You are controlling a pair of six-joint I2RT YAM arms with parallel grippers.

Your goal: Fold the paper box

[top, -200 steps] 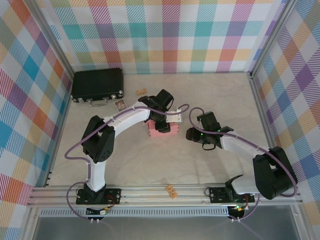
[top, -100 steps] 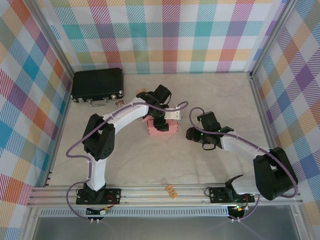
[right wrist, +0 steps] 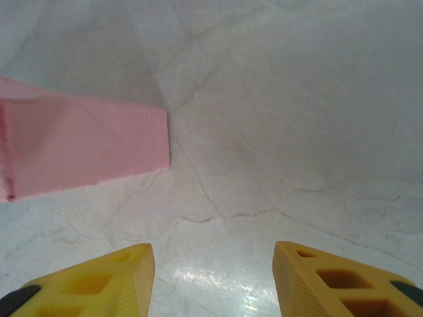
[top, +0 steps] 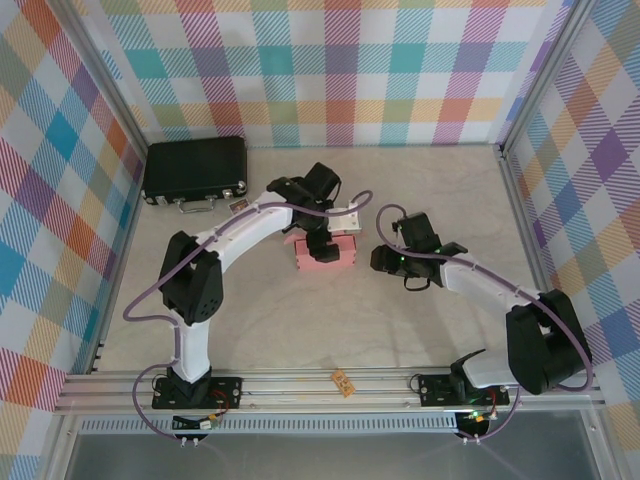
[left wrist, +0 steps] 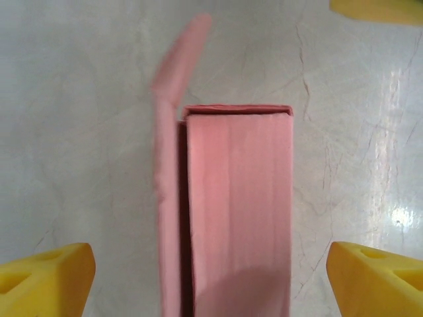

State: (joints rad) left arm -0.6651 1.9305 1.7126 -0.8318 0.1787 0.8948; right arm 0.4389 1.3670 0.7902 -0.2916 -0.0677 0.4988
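Observation:
The paper box (top: pixel 340 254) is a small salmon-pink box lying mid-table. In the left wrist view the paper box (left wrist: pixel 238 211) runs lengthwise between the yellow fingertips (left wrist: pixel 46 277), with one loose flap (left wrist: pixel 168 132) standing off its left side. My left gripper (top: pixel 320 236) hovers over it, and in its own view my left gripper (left wrist: pixel 211 281) is open wide, both fingers apart from the card. My right gripper (top: pixel 380 263) sits just right of the box. In its own view my right gripper (right wrist: pixel 211 277) is open over bare table, with the box's end (right wrist: pixel 86 148) at the left.
A black hard case (top: pixel 195 170) lies at the back left with a small card (top: pixel 240 206) in front of it. A tan scrap (top: pixel 343 381) rests on the front rail. Checked walls and metal frame posts close in the table on three sides.
My left gripper has opened wide and let go of the box, drawing a little toward the back. My right gripper has edged closer to the box's right end.

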